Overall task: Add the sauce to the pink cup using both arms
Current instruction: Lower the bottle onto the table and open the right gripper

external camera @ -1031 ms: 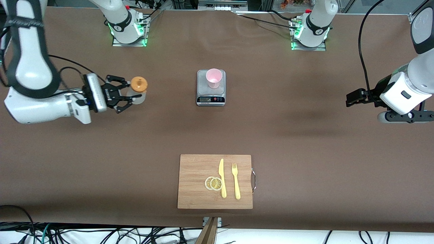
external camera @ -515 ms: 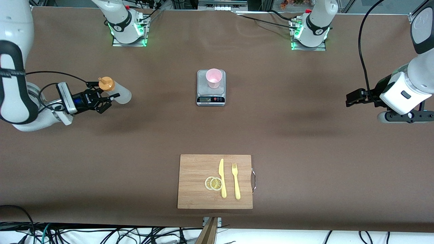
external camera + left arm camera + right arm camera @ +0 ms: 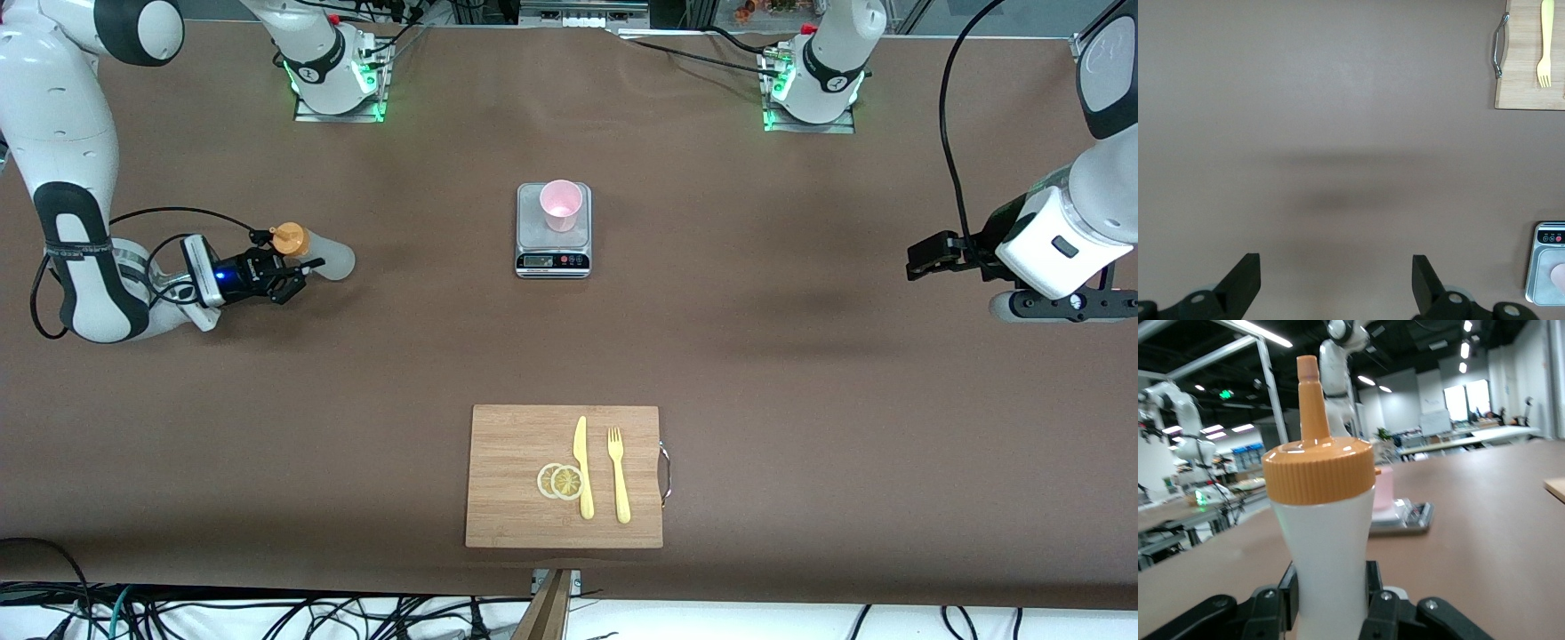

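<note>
**Sauce bottle clamped in my right gripper, left arm waiting**

My right arm comes down the left edge of the front view, bends low and reaches sideways toward the middle of the frame. My right gripper [image 3: 292, 267] sits at mid-left of the frame, its fingers closed on the sauce [image 3: 313, 252], which it grips around the whitish body just below the orange cap. In the right wrist view the sauce [image 3: 1325, 540] stands upright between my fingers [image 3: 1286, 590], nozzle pointing up.

My left arm waits at the right edge of the front view, folded, with my left gripper [image 3: 923, 260] held over bare table. Its fingers [image 3: 1243, 280] stand wide apart with nothing between them.

The pink cup [image 3: 561, 204] stands upright on a scale [image 3: 553, 256] at upper centre of the frame, well apart from both grippers.

Counted: one sauce bottle, one pink cup, one scale. At lower centre lies one cutting board [image 3: 507, 480] carrying one yellow knife [image 3: 582, 467], one yellow fork [image 3: 618, 474] and two lemon slices [image 3: 560, 481] that overlap, touching the knife.
</note>
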Controlling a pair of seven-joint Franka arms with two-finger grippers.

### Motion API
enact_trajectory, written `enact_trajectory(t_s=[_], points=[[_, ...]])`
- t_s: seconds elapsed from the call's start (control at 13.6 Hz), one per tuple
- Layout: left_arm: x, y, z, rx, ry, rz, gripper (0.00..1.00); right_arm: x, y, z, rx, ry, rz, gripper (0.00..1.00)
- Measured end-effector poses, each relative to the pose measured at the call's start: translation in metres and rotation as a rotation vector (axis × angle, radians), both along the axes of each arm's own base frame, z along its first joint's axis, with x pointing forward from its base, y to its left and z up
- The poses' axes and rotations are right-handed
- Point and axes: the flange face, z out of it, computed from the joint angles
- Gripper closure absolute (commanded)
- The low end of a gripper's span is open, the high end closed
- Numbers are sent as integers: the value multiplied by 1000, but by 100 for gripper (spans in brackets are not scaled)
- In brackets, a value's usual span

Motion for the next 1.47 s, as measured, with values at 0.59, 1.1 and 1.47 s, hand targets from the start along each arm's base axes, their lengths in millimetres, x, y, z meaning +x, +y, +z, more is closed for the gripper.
enact_trajectory(t_s=[0.59,1.1,1.47], points=[[0,-2,0,0,0,-3,0,8,-14,-9,-109,-43,-29,100],[0,-2,0,0,1,-3,0,10,-14,-7,-121,-46,-12,0],[0,-2,0,0,0,-3,0,16,-32,3,-189,-59,16,0]])
